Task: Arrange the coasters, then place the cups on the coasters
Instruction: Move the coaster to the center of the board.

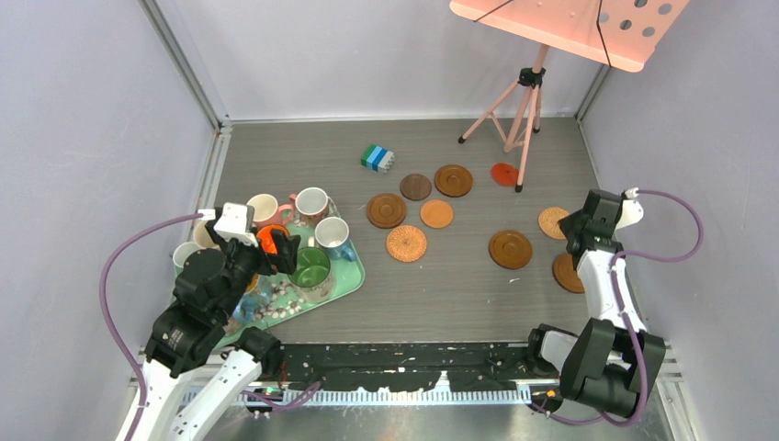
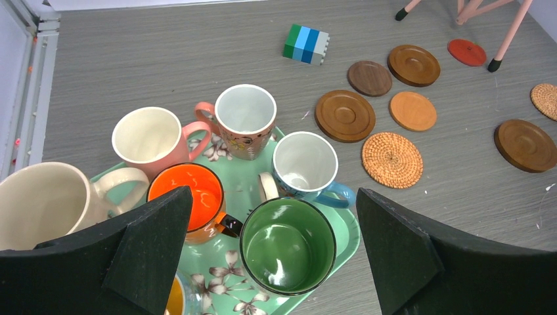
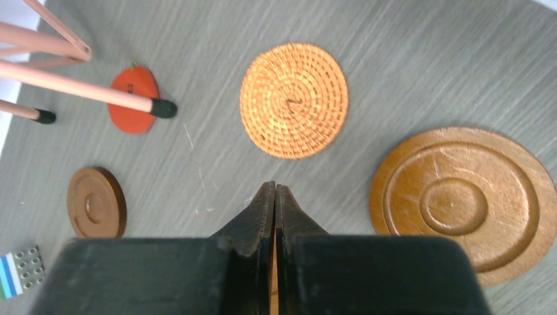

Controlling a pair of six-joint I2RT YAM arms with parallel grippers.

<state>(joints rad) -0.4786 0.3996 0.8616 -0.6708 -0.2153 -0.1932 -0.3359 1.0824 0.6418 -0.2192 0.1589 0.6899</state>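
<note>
From above, the mugs (image 1: 310, 204) crowd the mint floral tray (image 1: 354, 276) near the tabletop's left edge, and the coasters (image 1: 435, 213) are scattered from centre toward the right edge.

The left wrist view shows the left gripper (image 2: 272, 252) spread wide above the green-lined mug (image 2: 287, 245).

The right wrist view shows the right gripper (image 3: 275, 197) pinched shut, seemingly holding nothing, near a wicker coaster (image 3: 293, 100).

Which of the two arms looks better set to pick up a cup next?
The left. Its open left gripper hangs right over the green-inside cup on the tray. The right gripper is shut, far off among the coasters beside a wicker coaster.
</note>
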